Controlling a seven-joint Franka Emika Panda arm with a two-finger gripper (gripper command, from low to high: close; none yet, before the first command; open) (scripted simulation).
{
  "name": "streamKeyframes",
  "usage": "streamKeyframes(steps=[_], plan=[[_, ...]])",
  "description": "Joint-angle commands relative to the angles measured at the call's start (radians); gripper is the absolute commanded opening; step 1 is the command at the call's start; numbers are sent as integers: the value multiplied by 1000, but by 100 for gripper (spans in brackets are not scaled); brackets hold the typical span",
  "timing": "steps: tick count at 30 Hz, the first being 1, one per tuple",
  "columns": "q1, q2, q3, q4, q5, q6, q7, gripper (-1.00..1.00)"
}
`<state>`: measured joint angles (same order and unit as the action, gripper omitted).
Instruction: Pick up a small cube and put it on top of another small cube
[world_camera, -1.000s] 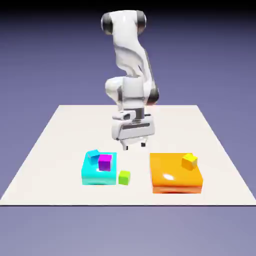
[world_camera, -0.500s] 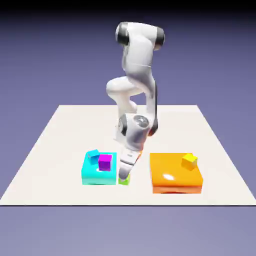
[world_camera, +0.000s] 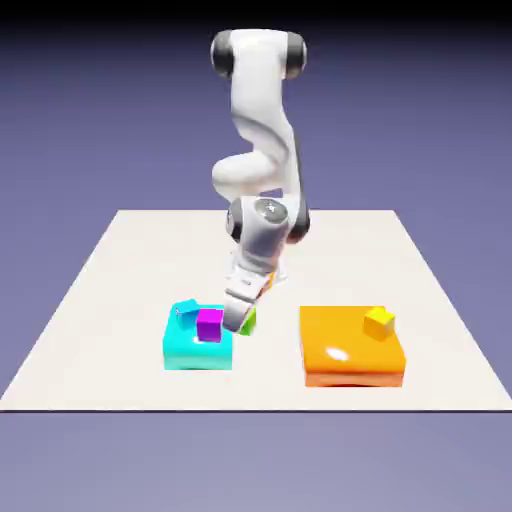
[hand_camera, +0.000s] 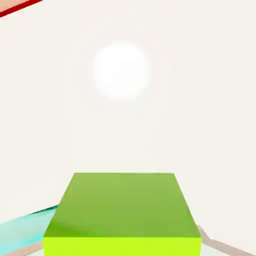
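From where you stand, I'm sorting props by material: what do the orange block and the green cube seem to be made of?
Orange block: perhaps glossy plastic, given its bright highlight and rounded edges, though painted wood is possible. Green cube: possibly matte plastic, since its flat, even faces show no grain or sharp glint.

White, rounded arm (world_camera: 257, 100) with dark grey joint caps (world_camera: 222, 55).

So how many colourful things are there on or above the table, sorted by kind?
Small cubes: 4 (blue, magenta, green, yellow)
Large flat blocks: 2 (cyan, orange)
Total: 6
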<state>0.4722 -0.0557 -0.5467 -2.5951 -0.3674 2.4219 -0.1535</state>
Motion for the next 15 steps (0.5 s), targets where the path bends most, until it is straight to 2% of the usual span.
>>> streamKeyframes(steps=[1, 4, 6, 12, 13, 15], plan=[[-24, -35, 14, 10, -10, -43, 7, -100], [-119, -138, 55, 40, -36, -173, 26, -100], [-135, -155, 62, 45, -41, -195, 29, -100], [-159, 7, 37, -16, -32, 28, 20, -100], [-159, 7, 37, -16, -32, 28, 20, 100], [-154, -24, 42, -4, -34, -16, 21, 100]])
